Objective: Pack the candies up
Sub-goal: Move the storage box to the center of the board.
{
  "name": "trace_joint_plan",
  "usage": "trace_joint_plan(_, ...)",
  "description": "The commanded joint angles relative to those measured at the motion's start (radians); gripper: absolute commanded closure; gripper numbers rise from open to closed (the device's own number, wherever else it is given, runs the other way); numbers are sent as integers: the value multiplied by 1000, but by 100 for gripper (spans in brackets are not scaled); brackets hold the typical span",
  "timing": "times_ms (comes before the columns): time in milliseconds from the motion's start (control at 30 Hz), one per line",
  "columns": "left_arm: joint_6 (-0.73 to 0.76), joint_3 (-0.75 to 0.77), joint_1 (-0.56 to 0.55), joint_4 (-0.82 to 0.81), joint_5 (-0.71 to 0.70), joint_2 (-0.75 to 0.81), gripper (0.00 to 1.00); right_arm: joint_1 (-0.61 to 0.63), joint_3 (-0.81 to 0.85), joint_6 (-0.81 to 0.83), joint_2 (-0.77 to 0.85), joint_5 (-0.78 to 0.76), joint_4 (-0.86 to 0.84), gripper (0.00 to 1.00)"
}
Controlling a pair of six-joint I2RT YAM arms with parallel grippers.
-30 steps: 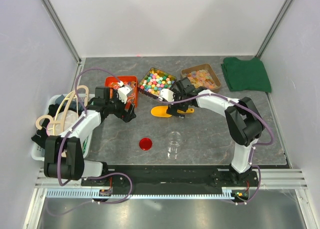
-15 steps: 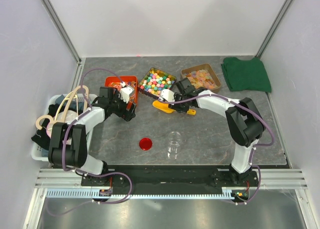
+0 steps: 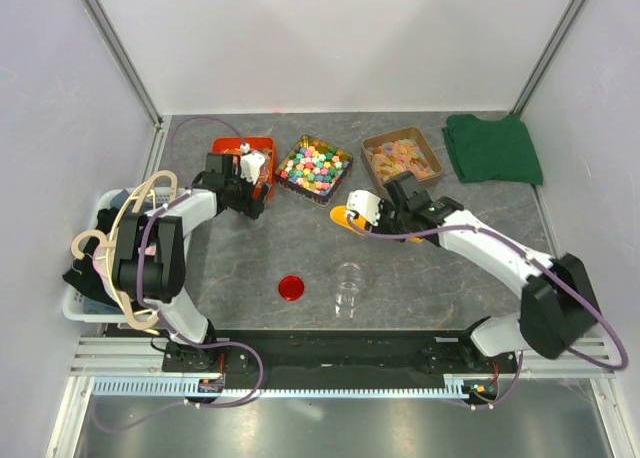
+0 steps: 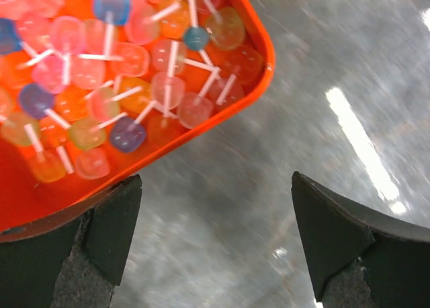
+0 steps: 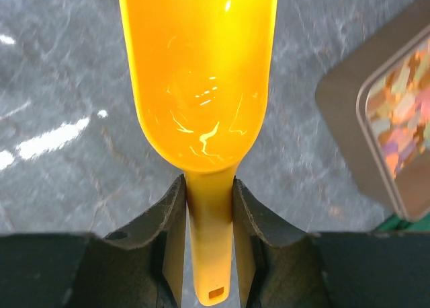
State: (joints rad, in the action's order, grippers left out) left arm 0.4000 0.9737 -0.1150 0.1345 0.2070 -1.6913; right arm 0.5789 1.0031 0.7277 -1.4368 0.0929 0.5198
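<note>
The candies [image 3: 314, 166], small chunky sweets in mixed colours, fill a dark square tray at the back centre. My right gripper [image 3: 364, 221] [image 5: 209, 204] is shut on the handle of a yellow scoop [image 3: 343, 218] [image 5: 199, 72], just near-right of that tray. The scoop's bowl is empty and points away from the gripper. My left gripper [image 3: 252, 193] [image 4: 215, 220] stands open over bare table at the near corner of the orange-red tray [image 3: 243, 161] [image 4: 259, 35]. Nothing is between its fingers [image 4: 101, 234].
A brown tray [image 3: 400, 156] [image 5: 349, 113] of flat gummies sits right of the candies. A clear cup [image 3: 349, 288] and a red lid [image 3: 291, 287] stand near the front. A green cloth [image 3: 492, 148] lies back right. A white basket [image 3: 75, 300] with hangers sits at the left edge.
My right gripper has shut on the scoop's handle and carried it a little to the right, the arm swinging outward. My left gripper has moved back toward the orange-red tray, still open.
</note>
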Motion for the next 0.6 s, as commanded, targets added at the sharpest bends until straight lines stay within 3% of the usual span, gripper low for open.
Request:
trace_joint_plan(0,-43,141,-3,-20,-78,-86,2,-1,-86,-40,171,-42,5,80)
trace_joint_plan(367,-107,560,-18,135,-280,-358,2,-7,-210,-117,423,-87,-7,79)
trace_joint_plan(567,-144,623,-20,178,-304,-357,2,-8,-265,-129,455,-188,-32,80)
